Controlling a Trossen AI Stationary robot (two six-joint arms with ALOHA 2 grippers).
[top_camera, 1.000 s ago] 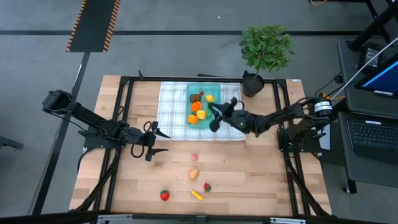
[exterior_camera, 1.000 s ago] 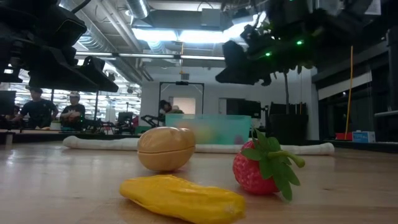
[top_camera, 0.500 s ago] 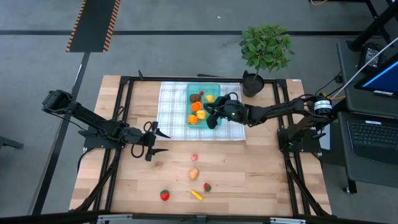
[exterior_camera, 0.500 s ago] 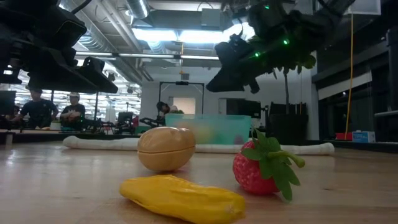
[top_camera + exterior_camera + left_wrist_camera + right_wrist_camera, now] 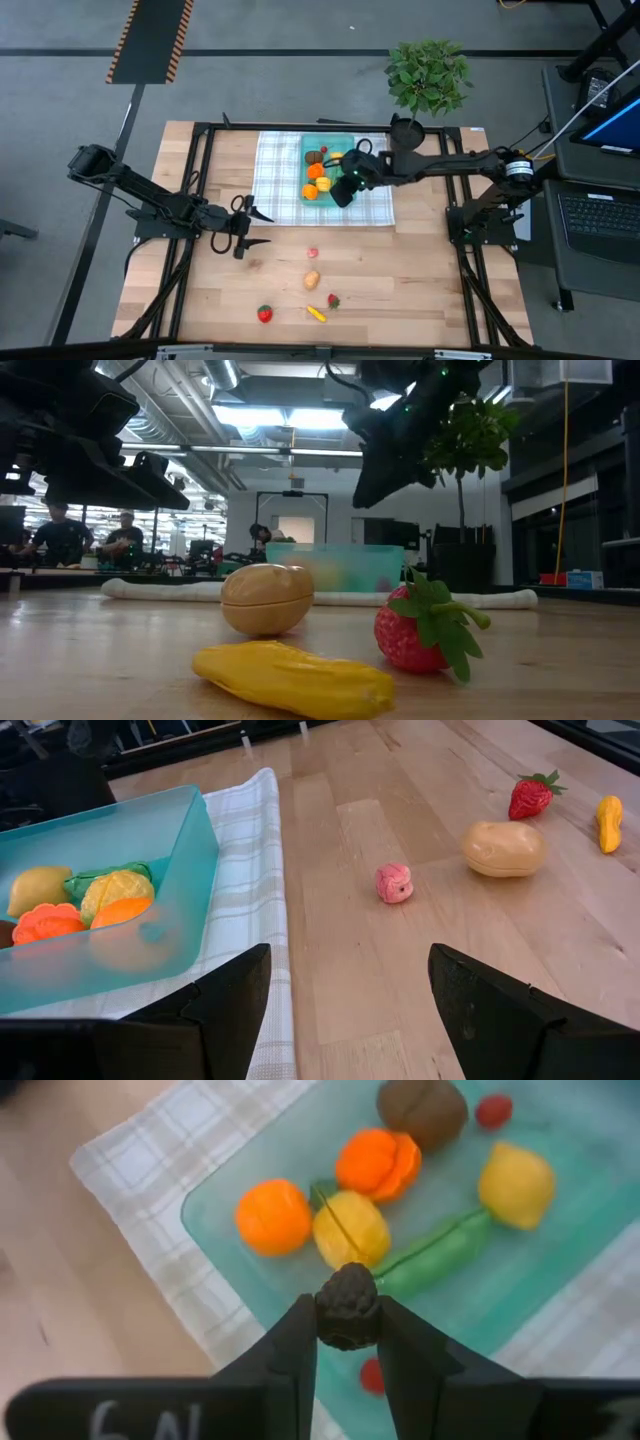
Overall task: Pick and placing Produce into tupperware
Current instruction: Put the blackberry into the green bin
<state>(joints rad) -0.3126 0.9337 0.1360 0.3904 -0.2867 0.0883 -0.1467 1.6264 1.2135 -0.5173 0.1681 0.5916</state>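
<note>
Right gripper has turned but still hangs over the tub's near edge, pinching a small dark bumpy berry between its fingers.

Nearest on the table lie a yellow piece and a strawberry, with a second strawberry off to the left. A bit farther sits the tan potato, then a small pink piece.

Left gripper waits with its fingers spread wide, holding nothing, near the checked cloth.

On the cloth stands the teal tub (see-through sides). Inside it are two lemons, two oranges, a green pod, a brown kiwi and something small and red.

Past the table corner stands a potted plant.
</note>
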